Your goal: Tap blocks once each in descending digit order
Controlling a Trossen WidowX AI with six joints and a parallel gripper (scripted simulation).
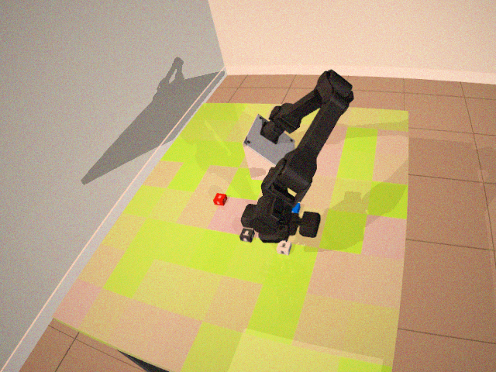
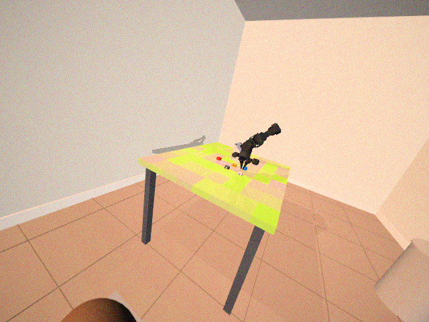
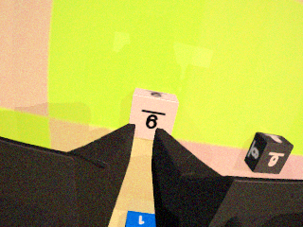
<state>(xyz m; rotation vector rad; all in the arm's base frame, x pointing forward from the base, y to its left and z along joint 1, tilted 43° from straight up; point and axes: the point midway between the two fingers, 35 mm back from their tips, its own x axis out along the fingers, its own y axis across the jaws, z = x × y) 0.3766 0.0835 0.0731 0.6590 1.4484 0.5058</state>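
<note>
The tabletop (image 1: 180,280) (image 2: 208,173) (image 3: 237,71) is a patchwork of lime, tan and pink. In the top view, a grey plate (image 1: 260,146) (image 2: 238,146) lies above centre, a red block (image 1: 219,198) (image 2: 218,158) left of centre, and black (image 1: 246,234) (image 2: 227,167) (image 3: 268,153) and white (image 1: 284,247) (image 2: 240,173) (image 3: 152,113) blocks below centre. A blue block (image 1: 295,208) (image 2: 244,168) (image 3: 140,219) is partly hidden. An orange block (image 2: 234,165) shows right of centre in the exterior view.

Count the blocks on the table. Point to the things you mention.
5. Left to right in the exterior view: red block (image 1: 219,198) (image 2: 218,158), black block (image 1: 246,235) (image 2: 227,167) (image 3: 269,153), orange block (image 2: 234,165), white block (image 1: 284,247) (image 2: 240,173) (image 3: 153,108), blue block (image 1: 295,208) (image 2: 245,168) (image 3: 140,219). Others could be hidden behind the gripper (image 1: 280,225) (image 2: 242,168) (image 3: 145,128).
</note>
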